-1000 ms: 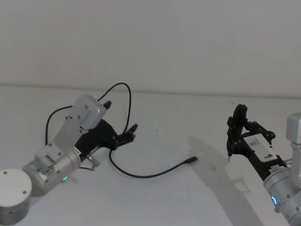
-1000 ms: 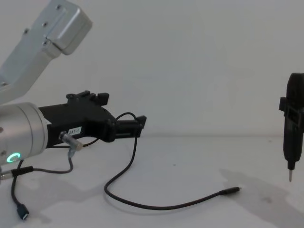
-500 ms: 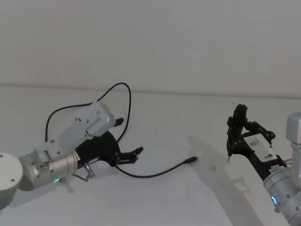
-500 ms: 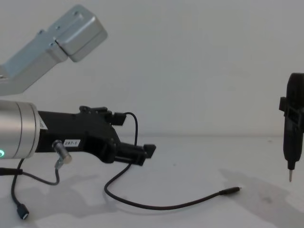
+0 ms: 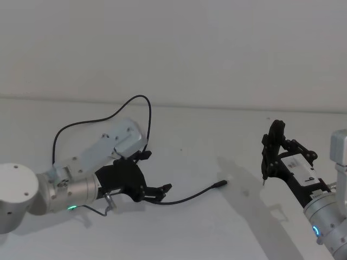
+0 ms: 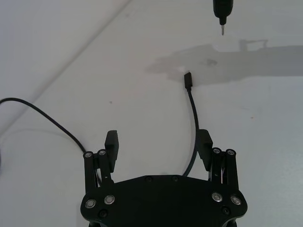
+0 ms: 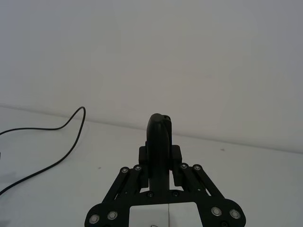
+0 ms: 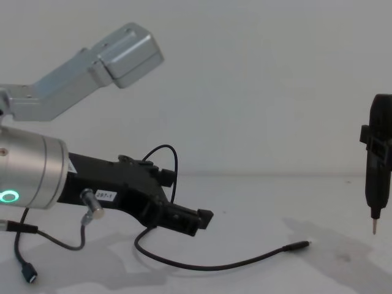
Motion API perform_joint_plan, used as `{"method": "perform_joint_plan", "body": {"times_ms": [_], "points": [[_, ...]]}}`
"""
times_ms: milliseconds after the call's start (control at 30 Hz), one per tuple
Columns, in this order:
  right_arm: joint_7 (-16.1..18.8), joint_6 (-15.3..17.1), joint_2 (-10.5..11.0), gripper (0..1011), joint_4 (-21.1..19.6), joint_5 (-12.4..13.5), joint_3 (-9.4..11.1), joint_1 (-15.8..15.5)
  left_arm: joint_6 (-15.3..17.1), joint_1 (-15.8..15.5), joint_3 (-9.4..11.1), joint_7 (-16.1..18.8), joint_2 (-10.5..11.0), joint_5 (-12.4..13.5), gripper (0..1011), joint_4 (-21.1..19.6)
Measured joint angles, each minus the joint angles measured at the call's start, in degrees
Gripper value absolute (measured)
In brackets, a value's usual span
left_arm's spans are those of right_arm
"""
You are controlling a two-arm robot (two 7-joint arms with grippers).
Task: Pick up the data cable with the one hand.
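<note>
The data cable is a thin black cord on the white table, looping back along the wall and ending in a slim plug. My left gripper is low over the cord's middle stretch and open. In the left wrist view the cable runs just inside one finger of the left gripper, not clamped, with its plug farther ahead. From the chest, the left gripper hangs just above the cable. My right gripper stays raised at the right, shut on a black pen-shaped tool.
A short dark wire with a stubby connector dangles from the silver left arm. The pen tool's metal tip points down above the table, right of the plug. The pale wall stands behind the table's back edge.
My left arm has swung forward and down, bringing its open gripper from above the cable's loop to low over the cord's middle. The cable and the right arm have not moved.
</note>
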Motion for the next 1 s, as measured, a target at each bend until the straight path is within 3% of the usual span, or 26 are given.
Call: {"method": "perform_joint_plan", "body": {"times_ms": [433, 1000], "points": [[0.0, 0.0, 0.0, 268, 0.0, 0.0, 0.0, 0.0, 4.7, -2.4, 2.1, -0.9, -2.1, 0.8, 1001, 1.4], [0.0, 0.0, 0.0, 268, 0.0, 0.0, 0.0, 0.0, 6.3, -4.4, 5.0, -0.6, -4.9, 4.4, 1001, 5.4]]}}
